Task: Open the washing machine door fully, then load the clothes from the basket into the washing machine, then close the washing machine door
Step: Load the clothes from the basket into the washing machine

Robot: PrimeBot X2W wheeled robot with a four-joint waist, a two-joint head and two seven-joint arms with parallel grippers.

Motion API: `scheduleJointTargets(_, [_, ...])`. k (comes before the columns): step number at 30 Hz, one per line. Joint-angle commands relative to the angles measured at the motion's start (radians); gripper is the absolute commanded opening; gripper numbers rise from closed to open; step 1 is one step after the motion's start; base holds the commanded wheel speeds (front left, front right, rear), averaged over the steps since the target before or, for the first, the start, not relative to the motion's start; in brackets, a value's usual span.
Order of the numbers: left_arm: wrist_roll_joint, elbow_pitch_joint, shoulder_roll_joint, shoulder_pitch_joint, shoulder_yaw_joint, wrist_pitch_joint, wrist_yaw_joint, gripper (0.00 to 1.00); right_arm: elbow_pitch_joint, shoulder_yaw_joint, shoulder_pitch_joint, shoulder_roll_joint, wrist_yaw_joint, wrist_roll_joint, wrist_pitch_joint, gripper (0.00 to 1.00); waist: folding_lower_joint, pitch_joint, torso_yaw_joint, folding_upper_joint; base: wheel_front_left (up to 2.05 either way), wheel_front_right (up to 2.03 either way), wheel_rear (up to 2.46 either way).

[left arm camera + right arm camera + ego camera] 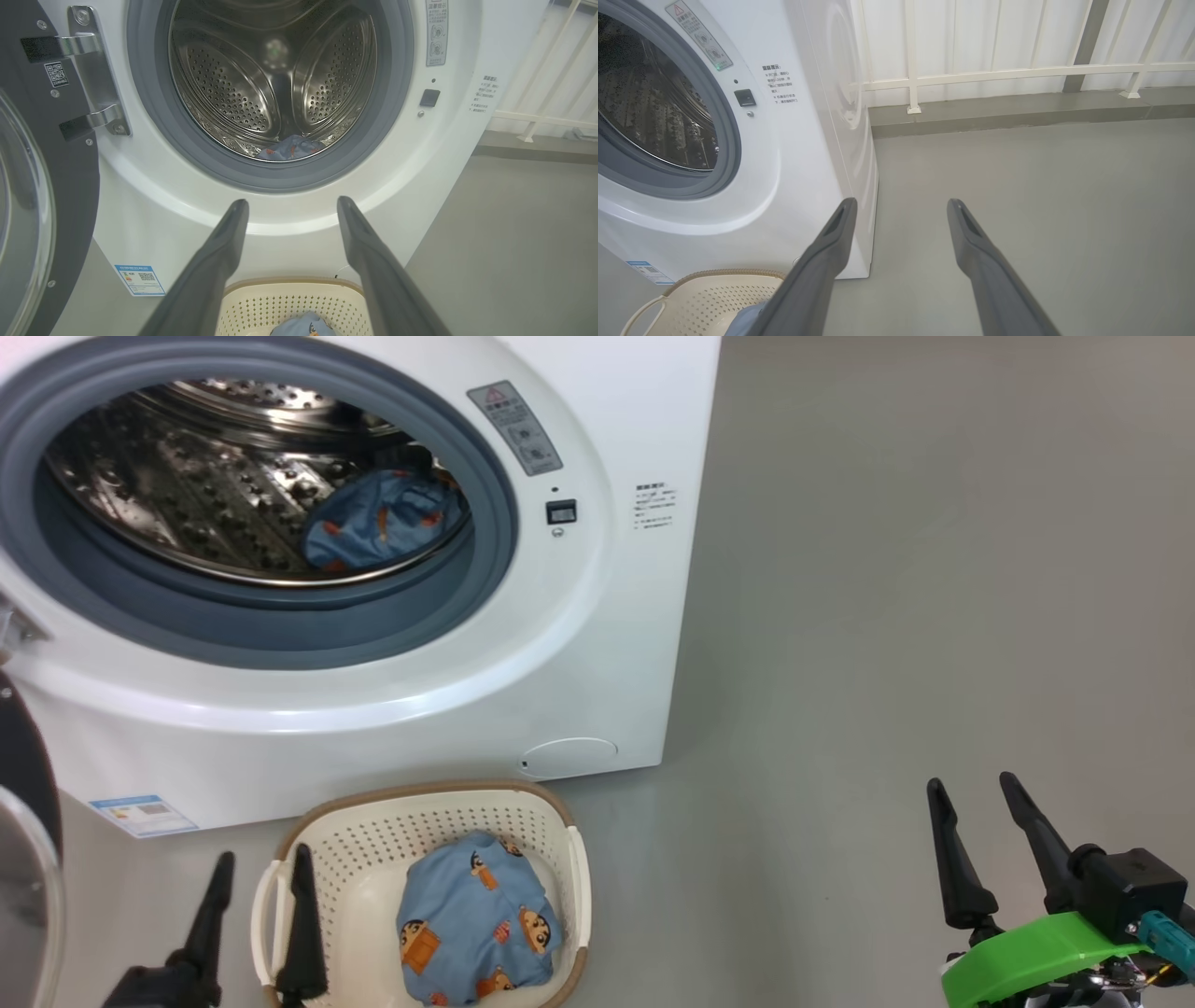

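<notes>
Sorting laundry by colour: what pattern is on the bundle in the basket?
Bundle: light blue with orange cartoon figures; clearest in head view.

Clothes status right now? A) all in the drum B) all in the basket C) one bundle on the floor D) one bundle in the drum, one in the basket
D: one blue printed bundle lies in the drum, and a second bundle sits in the basket.
</notes>
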Motion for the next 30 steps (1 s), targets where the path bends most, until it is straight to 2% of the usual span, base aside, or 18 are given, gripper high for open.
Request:
scheduleJointTargets(1, [0.014, -0.034, 0.019, -0.006, 0.024, -0.005, -0.002, 1.0, -0.035, 0.021, -0.006, -0.011, 0.005, -0.014, 0.002, 1.0, 0.0002, -0.013, 0.016, 0.0, 0.0, 0.0, 0.0])
scheduleJointTargets(30, [0.019, -0.045, -0.014, 0.011, -0.005, -0.006, 0.01, 1.0, -0.084, 0.012, 0.039, -0.011, 0.005, -0.016, 0.033, 1.0, 0.0002, -0.028, 0.057, 0.0, 0.0, 0.0, 0.0])
